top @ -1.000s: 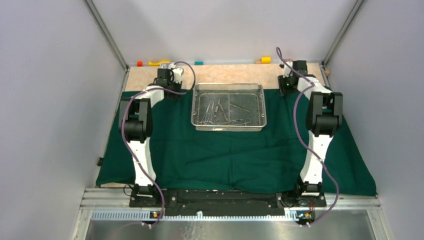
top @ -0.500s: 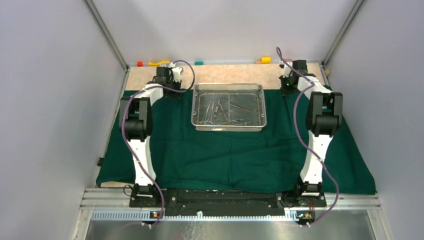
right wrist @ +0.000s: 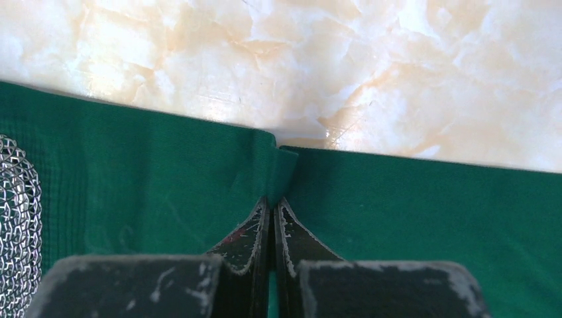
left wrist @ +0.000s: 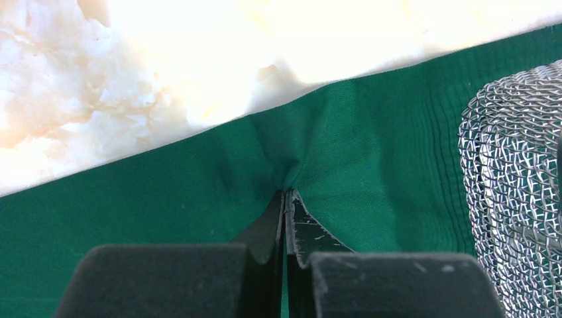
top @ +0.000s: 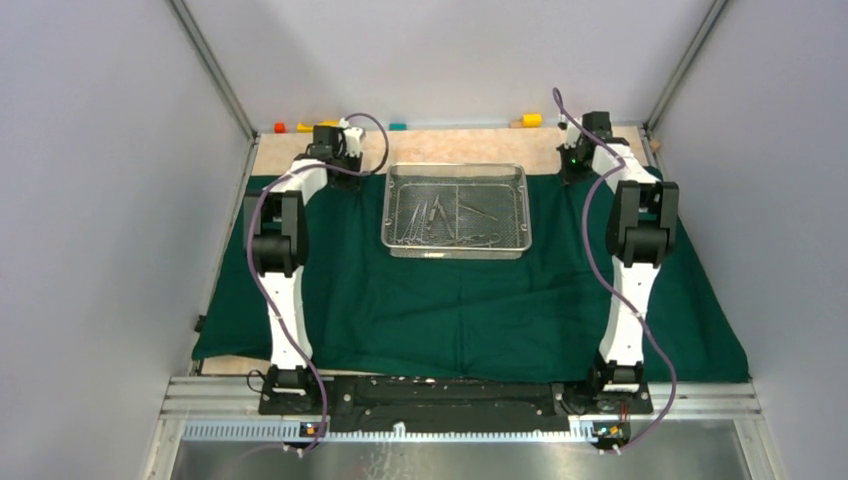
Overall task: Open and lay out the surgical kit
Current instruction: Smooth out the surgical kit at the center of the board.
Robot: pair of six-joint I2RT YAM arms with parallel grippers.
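Observation:
The dark green cloth (top: 460,310) of the surgical kit lies spread over most of the table. On its far middle stands the silver wire-mesh tray (top: 457,210), with several slim steel instruments (top: 440,215) inside. My left gripper (top: 335,165) is at the cloth's far edge, left of the tray. In the left wrist view it (left wrist: 285,193) is shut on a puckered pinch of cloth (left wrist: 199,199), with the tray's mesh wall (left wrist: 517,185) to the right. My right gripper (top: 575,165) is right of the tray. It (right wrist: 273,201) is shut on a small fold at the cloth's edge (right wrist: 397,199).
Bare marbled tabletop (top: 450,145) shows behind the cloth. Small coloured blocks sit along the back wall: red (top: 279,127), yellow (top: 318,125), teal (top: 398,126) and another yellow (top: 531,119). Grey walls enclose three sides. The cloth's right side hangs over the table's edge (top: 725,330).
Both grippers have closed onto the cloth's far edge and moved a little toward the back wall. The cloth's edge and the tray have shifted slightly back with them.

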